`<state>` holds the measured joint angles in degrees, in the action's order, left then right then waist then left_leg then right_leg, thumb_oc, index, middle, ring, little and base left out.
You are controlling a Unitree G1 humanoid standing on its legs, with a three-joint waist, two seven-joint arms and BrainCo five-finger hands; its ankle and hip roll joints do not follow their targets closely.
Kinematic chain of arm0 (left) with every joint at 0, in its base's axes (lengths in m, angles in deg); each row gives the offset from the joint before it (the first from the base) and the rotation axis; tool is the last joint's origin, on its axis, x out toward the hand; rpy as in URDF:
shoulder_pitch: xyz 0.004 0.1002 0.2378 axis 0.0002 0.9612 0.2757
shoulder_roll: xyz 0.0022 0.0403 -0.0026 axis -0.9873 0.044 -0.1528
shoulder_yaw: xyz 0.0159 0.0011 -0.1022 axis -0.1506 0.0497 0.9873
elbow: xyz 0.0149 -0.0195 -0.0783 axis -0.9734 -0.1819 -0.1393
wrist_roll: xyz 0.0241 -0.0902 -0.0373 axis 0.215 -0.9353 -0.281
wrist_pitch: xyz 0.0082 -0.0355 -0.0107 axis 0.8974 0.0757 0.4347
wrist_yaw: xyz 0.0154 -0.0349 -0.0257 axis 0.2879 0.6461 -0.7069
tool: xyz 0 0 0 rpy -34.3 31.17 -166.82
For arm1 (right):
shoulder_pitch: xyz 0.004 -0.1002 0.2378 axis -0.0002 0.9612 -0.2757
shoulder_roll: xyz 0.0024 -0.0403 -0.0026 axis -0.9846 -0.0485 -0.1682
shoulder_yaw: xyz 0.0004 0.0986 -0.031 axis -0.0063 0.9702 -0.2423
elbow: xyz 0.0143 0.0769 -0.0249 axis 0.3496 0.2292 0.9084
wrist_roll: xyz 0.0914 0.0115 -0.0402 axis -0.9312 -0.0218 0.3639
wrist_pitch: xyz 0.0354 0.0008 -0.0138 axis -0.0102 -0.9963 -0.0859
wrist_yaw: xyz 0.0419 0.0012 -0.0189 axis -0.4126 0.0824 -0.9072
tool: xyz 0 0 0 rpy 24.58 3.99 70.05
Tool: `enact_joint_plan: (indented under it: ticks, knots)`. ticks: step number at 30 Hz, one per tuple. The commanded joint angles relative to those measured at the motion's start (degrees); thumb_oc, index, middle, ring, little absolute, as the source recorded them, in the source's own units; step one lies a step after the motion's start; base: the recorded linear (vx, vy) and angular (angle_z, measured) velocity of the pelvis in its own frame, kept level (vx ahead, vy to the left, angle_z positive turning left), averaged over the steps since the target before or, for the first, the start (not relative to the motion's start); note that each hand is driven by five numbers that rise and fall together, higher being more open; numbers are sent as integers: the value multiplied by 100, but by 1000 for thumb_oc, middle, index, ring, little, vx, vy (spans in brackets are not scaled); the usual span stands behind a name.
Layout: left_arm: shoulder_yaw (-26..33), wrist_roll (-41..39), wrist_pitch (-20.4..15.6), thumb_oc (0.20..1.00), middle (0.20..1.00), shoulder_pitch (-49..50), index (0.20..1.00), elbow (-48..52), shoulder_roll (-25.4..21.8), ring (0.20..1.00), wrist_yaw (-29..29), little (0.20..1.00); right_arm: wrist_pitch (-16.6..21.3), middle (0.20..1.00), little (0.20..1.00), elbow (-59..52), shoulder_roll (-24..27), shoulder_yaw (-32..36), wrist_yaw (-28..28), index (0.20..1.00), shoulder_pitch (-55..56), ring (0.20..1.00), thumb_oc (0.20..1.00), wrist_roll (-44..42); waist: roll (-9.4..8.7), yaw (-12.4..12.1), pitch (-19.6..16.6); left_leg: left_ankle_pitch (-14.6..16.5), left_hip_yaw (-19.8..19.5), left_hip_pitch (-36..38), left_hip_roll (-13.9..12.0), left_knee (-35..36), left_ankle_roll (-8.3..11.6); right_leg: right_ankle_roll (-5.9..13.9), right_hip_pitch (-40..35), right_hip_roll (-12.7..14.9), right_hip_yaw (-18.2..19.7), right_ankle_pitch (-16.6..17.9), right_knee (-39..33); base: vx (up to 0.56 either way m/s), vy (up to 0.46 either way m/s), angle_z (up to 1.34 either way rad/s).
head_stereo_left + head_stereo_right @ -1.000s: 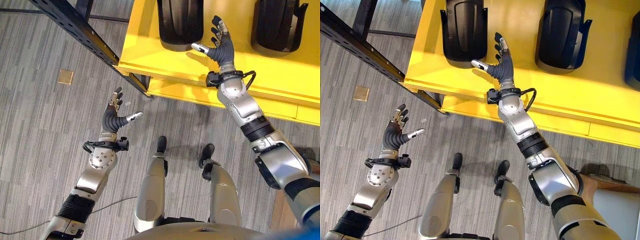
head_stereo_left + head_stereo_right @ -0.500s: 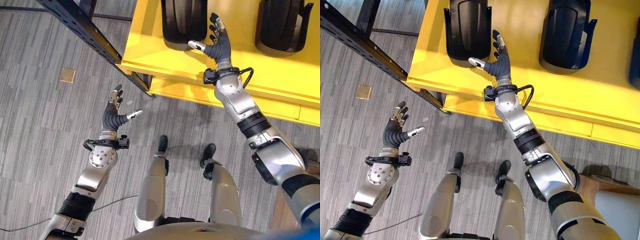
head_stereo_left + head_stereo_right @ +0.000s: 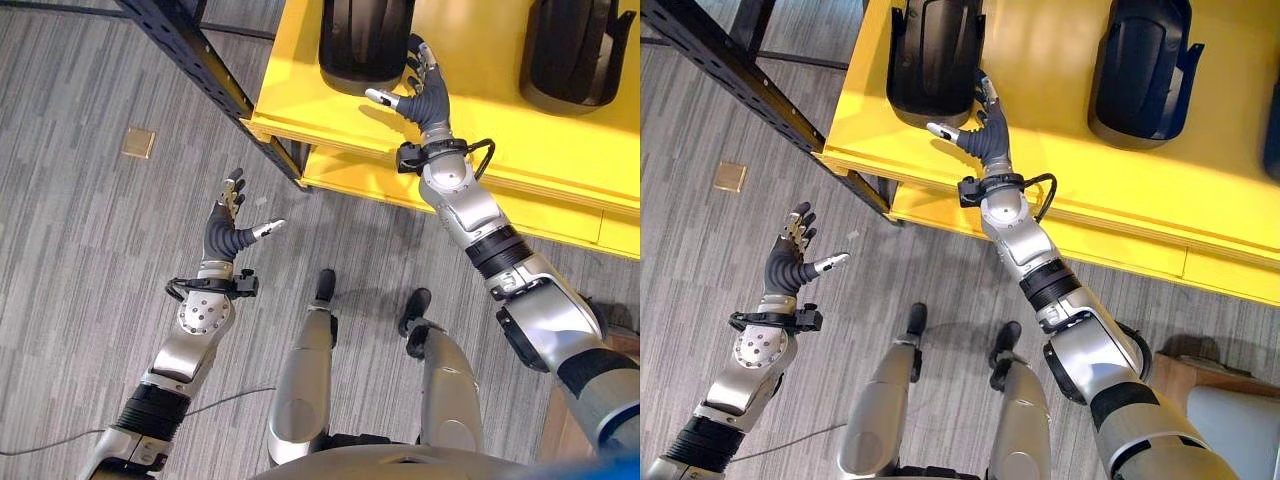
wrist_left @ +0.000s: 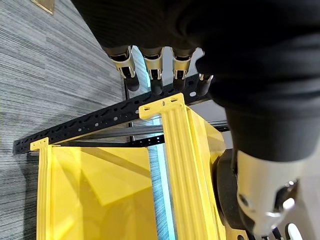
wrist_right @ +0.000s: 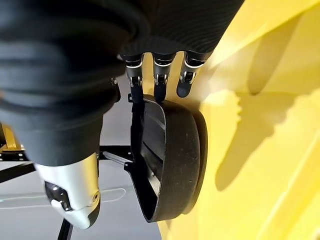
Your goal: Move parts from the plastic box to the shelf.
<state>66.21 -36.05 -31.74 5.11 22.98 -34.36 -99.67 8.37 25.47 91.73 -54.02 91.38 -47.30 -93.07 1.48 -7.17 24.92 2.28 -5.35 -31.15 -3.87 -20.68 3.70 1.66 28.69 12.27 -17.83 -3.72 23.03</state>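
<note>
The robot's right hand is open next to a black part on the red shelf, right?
Almost. The shelf is yellow, not red, as the right eye view shows. The rest holds: the right hand is open with straight fingers, right beside the black part lying on that shelf.

Workshop or warehouse — yellow shelf [image 3: 520, 130], black perforated racking [image 3: 200, 60], grey floor [image 3: 90, 250].
</note>
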Motion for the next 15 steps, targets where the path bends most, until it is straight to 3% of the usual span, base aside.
enact_joint_plan:
  ticks: [1,15]
  knots:
    - [128,-43,-371,1000,1000,227,1000,717,-349,1000,-95,1000,224,1000,1000,56,9,-21,-15,1000,-574,1000,1000,167,-104,-77,-75,464,220,128,38,-328,-188,522,-411,208,462,-30,-278,0,0,0]
    - [118,15,-347,1000,1000,189,1000,705,-359,1000,-161,1000,247,1000,1000,49,-58,-19,33,1000,-619,1000,1000,210,-125,-38,-83,485,243,146,47,-356,-196,513,-418,204,500,-43,-238,0,0,0]
